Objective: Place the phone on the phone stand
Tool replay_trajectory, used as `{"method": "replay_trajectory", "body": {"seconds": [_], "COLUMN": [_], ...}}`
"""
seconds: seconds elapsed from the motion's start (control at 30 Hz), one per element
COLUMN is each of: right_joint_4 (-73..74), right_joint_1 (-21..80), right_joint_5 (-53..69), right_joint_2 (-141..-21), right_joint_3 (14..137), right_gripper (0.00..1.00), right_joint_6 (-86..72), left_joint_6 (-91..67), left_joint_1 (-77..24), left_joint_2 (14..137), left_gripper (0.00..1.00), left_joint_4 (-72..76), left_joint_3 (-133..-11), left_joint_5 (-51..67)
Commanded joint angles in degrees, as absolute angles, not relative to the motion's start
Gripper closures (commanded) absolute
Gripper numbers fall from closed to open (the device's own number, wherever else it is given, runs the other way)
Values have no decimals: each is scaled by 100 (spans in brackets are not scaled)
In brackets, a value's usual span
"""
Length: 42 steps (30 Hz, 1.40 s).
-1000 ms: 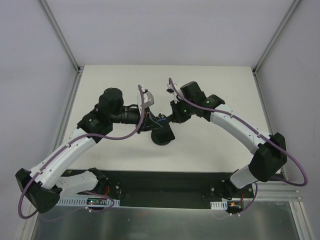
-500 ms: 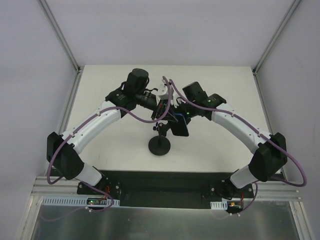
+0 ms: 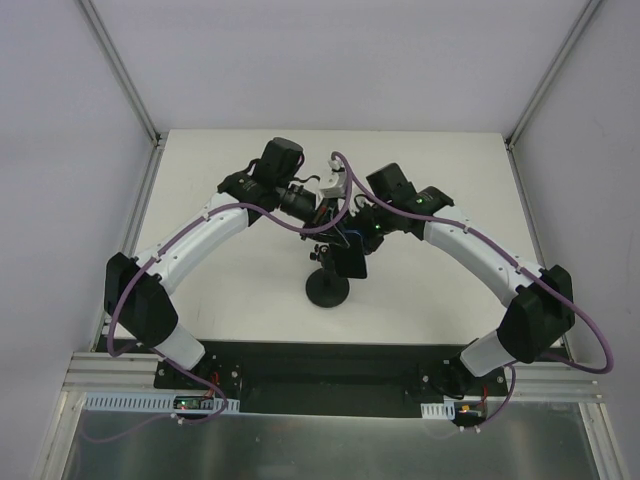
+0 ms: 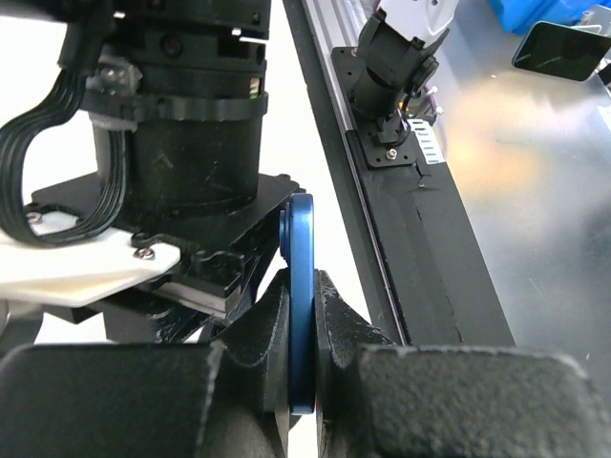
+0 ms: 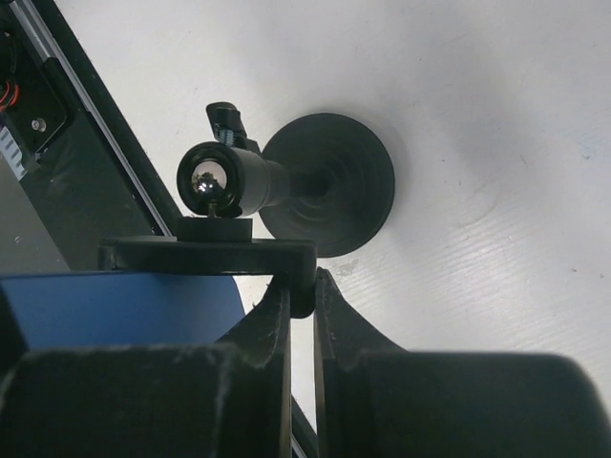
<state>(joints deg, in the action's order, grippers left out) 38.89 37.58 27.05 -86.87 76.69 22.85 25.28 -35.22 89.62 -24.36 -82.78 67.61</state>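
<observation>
1. At the middle of the white tabletop [image 3: 440, 300], seen from above, the left arm [image 3: 200, 235] and the right arm [image 3: 470, 250] reach in from either side and meet over the phone stand [image 3: 327, 290]. The stand's round black base sits flat on the tabletop. The phone [image 3: 350, 263], a dark slab, hangs tilted just above and to the right of the base, under both wrists. From here the arms hide how each pincer is set.

2. Close in front of the left wrist camera, the left pincer [image 4: 302, 286] is pinched narrow on the phone [image 4: 301, 243]. The phone is seen edge-on as a thin blue strip that rises between the two black fingers [image 4: 348, 329]. The black body of the right wrist stands just left of the strip.

3. Under the right wrist camera, the right pincer [image 5: 302, 286] is closed on the rounded end of the stand's black cradle bar. Beyond it, the stand's post with a shiny ball joint leads to the round base [image 5: 329, 186] on the tabletop. A broad blue face of the phone [image 5: 115, 305] lies just below the bar, left of the fingers [image 5: 334, 329].
</observation>
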Motion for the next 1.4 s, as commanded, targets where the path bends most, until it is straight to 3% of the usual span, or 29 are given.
{"method": "replay_trajectory", "body": {"seconds": [0.0,0.17,0.3,0.43,0.5,0.63,0.83,0.93,1.03,1.07,1.1,1.17,1.23,1.27,1.37], "right_joint_4": [3630,3560,2580,1636,1530,1862,2380,2804,2716,2551,2053,1506,993,932,1090], "right_joint_1": [3788,3788,4086,5216,5588,6501,7819,8321,8612,8709,8823,9227,9413,9387,8914], "right_joint_5": [3155,2375,1050,-1485,-2116,-4054,-6086,-6625,-6348,-6198,-6092,-5846,-5407,-5179,-3914], "right_joint_2": [-8394,-8262,-7824,-7234,-7225,-7129,-7337,-7610,-7612,-7550,-7454,-7033,-6490,-6304,-5592], "right_joint_3": [7910,7893,7298,6559,6478,6372,6643,7084,7067,6997,6866,6269,5638,5416,4827], "right_gripper": [99,99,99,99,99,99,99,99,99,91,64,41,28,16,11], "right_joint_6": [2347,1962,866,-446,-1050,-2288,-3418,-3832,-3894,-3728,-3239,-2649,-1803,-1558,-793], "left_joint_6": [2812,2147,1284,608,466,335,211,106,96,149,132,149,149,184,342], "left_joint_1": [-3375,-3366,-3454,-3621,-3683,-3762,-4227,-4236,-4245,-4245,-4245,-4254,-4245,-4245,-4236], "left_joint_2": [8956,8597,8131,7718,7402,7110,7646,7682,7804,7787,7778,7700,7542,7471,7295], "left_gripper": [100,100,100,100,100,100,100,100,100,100,100,100,100,100,100], "left_joint_4": [-2592,-2839,-2909,-2909,-2559,-2153,-2066,-1585,-1539,-1451,-1424,-1415,-1424,-1415,-1415], "left_joint_3": [-8332,-8157,-7553,-6962,-6524,-6205,-6407,-6267,-6337,-6285,-6215,-6161,-6047,-6021,-5959], "left_joint_5": [6593,5558,3818,1773,1215,37,-1790,-1407,-1014,-802,-669,-361,-160,-89,447]}}
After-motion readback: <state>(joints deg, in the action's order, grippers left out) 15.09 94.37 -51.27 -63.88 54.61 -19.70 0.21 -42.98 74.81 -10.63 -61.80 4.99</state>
